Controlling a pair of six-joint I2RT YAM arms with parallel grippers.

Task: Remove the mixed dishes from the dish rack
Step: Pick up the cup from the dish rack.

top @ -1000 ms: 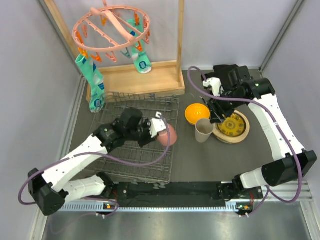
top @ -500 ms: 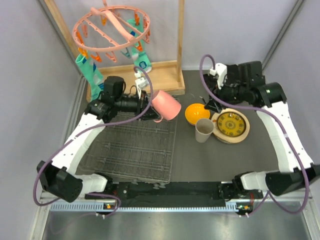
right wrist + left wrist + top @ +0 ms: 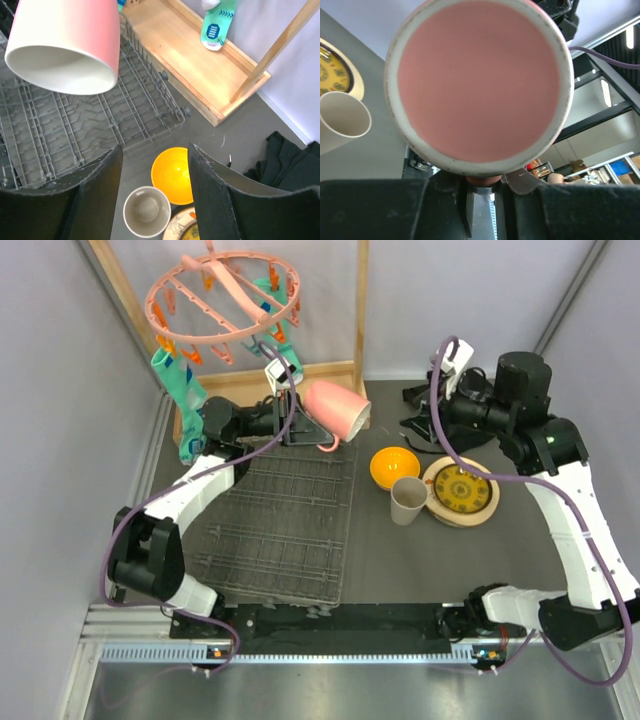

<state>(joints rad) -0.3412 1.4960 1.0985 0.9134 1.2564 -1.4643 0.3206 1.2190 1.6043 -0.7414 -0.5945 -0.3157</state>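
Left gripper (image 3: 482, 192) grips the mug (image 3: 335, 408) by its handle, tipped sideways above the far edge of the rack (image 3: 270, 540) (clear of the wires, presumably for carrying off); right gripper (image 3: 155, 150) hangs released, empty.

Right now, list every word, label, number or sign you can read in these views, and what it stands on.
None can be read.
Dark oval patch on the hanging sock: pale marks, too blurred to read.
Dark marks on the yellow plate: too small to tell if lettering.
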